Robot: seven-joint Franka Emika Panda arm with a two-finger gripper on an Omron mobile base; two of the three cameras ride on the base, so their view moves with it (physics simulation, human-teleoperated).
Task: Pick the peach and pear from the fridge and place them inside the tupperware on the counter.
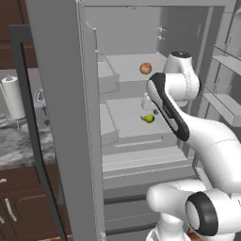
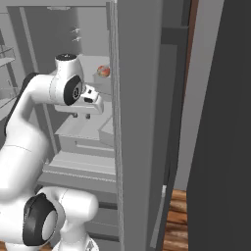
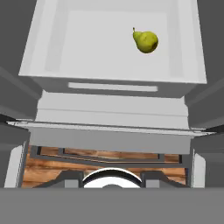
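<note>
The fridge stands open in front of me. A reddish-orange peach rests on an upper shelf. One shelf lower lies the yellow-green pear, on its side toward the right of a pale tray-like shelf. My gripper hangs inside the fridge above the pear's shelf, pointing down, open with nothing in it. It is nearer the shelf's front edge than the pear is. A strip of the marbled counter lies left of the fridge door. The tupperware is out of view.
The open fridge door rises close on the left with its bins facing inward. A paper towel roll stands on the counter. Door shelves line the right side. Drawers sit below the pear's shelf.
</note>
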